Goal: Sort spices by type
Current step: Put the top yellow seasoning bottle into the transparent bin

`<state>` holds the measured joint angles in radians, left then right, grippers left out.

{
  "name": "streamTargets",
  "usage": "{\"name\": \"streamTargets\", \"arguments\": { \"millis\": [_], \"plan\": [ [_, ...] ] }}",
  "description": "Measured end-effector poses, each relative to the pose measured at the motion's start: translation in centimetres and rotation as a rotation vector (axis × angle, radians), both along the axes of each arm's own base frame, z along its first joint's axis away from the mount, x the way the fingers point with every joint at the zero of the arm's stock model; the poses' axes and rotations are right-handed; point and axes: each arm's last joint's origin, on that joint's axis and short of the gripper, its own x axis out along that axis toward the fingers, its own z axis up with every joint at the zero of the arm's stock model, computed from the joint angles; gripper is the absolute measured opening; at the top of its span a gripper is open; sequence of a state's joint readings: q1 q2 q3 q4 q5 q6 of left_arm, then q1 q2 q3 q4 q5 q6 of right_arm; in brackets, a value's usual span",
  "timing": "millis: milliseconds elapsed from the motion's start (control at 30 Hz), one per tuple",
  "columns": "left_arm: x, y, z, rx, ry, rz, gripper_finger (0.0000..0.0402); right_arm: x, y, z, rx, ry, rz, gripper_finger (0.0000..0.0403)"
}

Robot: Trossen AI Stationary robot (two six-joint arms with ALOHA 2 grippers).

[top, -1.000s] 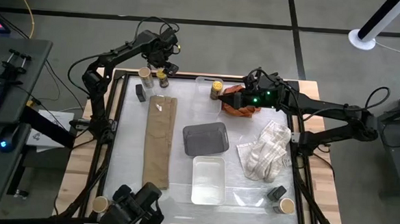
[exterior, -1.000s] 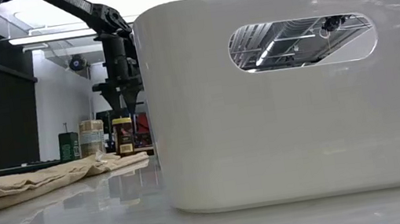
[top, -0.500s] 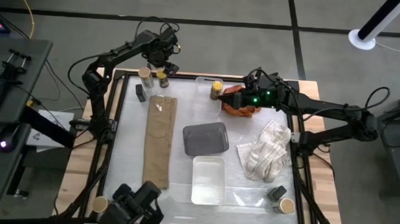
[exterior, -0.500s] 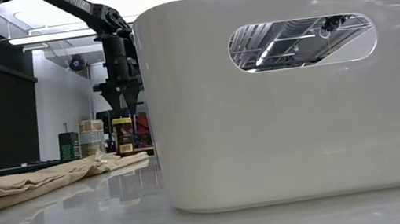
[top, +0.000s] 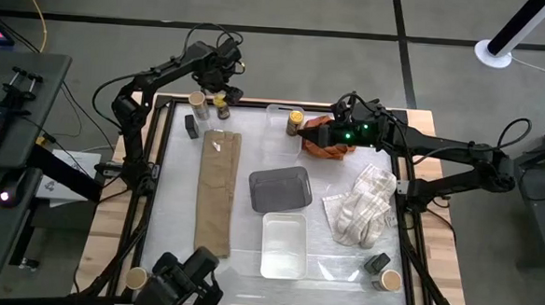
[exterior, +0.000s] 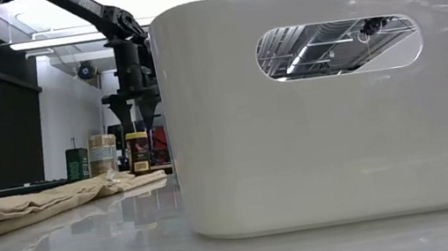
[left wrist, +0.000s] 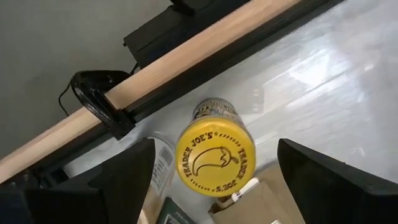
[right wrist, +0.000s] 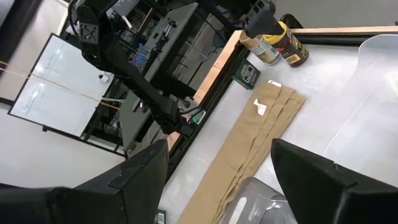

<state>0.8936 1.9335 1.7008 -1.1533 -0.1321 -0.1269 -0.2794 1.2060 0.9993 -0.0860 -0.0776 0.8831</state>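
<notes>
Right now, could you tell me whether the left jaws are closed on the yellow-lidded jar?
No, the left gripper is open, its jaws standing well apart on either side of the yellow-lidded jar without touching it.

Glossy white table top [top: 241,221] in a pale wooden frame is carrying a folded tan cloth [top: 216,192], grey tray [top: 279,188], white bin [top: 283,245], crumpled white towel [top: 363,206]; yellow-lidded spice jar [left wrist: 215,155] is standing directly below the left jaws.

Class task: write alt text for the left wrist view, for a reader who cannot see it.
A spice jar with a yellow lid stands upright on the pale table, centred below the left gripper, whose two dark fingers are spread wide either side. The table's wooden edge runs behind.
</notes>
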Motion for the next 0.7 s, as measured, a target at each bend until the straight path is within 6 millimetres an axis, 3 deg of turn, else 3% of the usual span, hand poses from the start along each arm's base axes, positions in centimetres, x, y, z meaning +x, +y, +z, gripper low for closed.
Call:
{"name": "streamTargets", "arguments": {
  "millis": [167, 433, 700],
  "plan": [
    [0.0, 0.3, -0.5, -0.016, -0.005, -0.002, 0.0324, 0.0, 0.0, 0.0, 0.007, -0.001, -0.002, 0.0279],
    [0.3, 0.8, -3.8, -0.144, 0.062, 0.024, 0.0324, 0.0, 0.0, 0.0, 0.007, -0.001, -0.002, 0.0279],
    [0.7, 1.3, -4.7, -0.141, 0.059, 0.041, 0.0324, 0.0, 0.0, 0.0, 0.013, -0.003, -0.004, 0.0279]
  ]
}}
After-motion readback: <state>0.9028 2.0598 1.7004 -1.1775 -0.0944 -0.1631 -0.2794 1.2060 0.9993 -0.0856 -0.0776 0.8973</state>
